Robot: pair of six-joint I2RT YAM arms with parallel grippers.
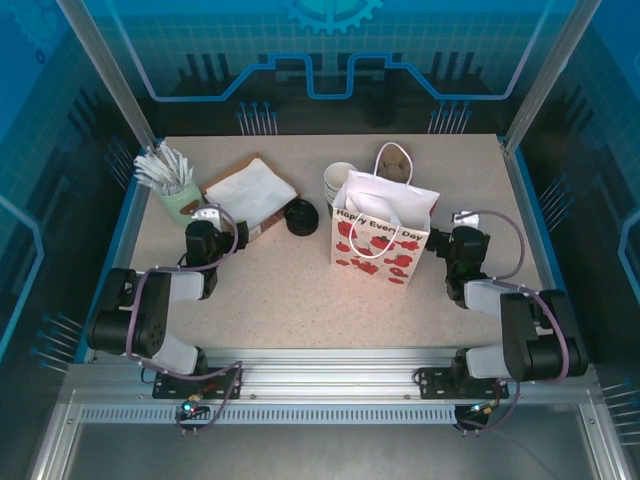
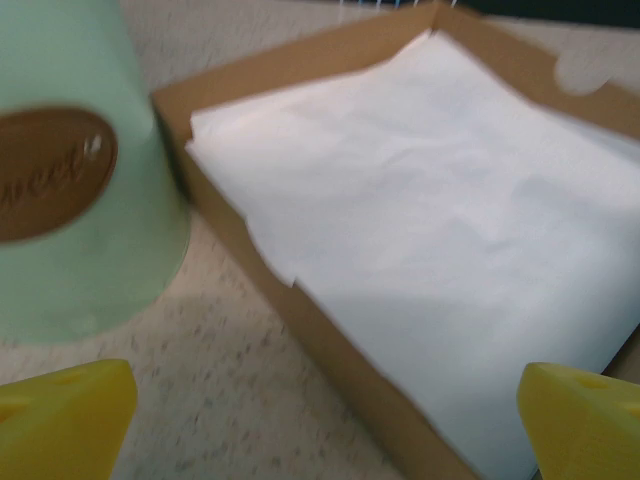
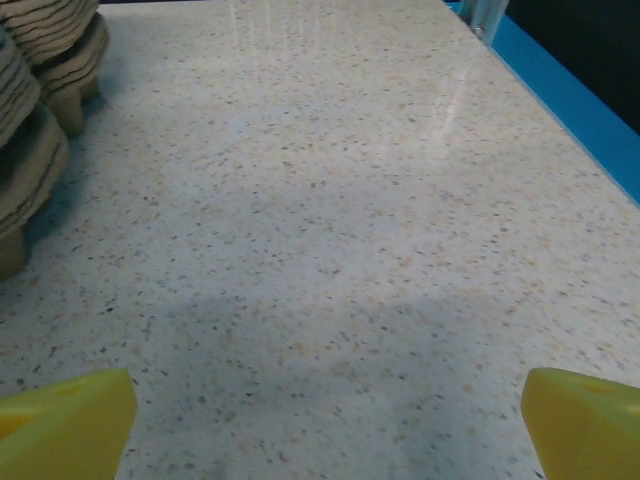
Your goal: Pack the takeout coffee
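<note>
While both arms sit folded low at the near edge of the worktop [image 1: 290, 290], the left pincer [image 1: 205, 214] gapes wide open, facing a mint-green cup [image 2: 120, 270] and a cardboard tray [image 2: 320, 330] of white paper. The right pincer [image 1: 462, 218], spread just as wide, hovers over bare worktop near the gift bag [image 1: 383, 232]. The black-lidded coffee [image 1: 301, 217] stands between tray and bag, untouched.

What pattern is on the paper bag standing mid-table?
The paper bag is white with red drawings and dark lettering, best seen in the top external view.
</note>
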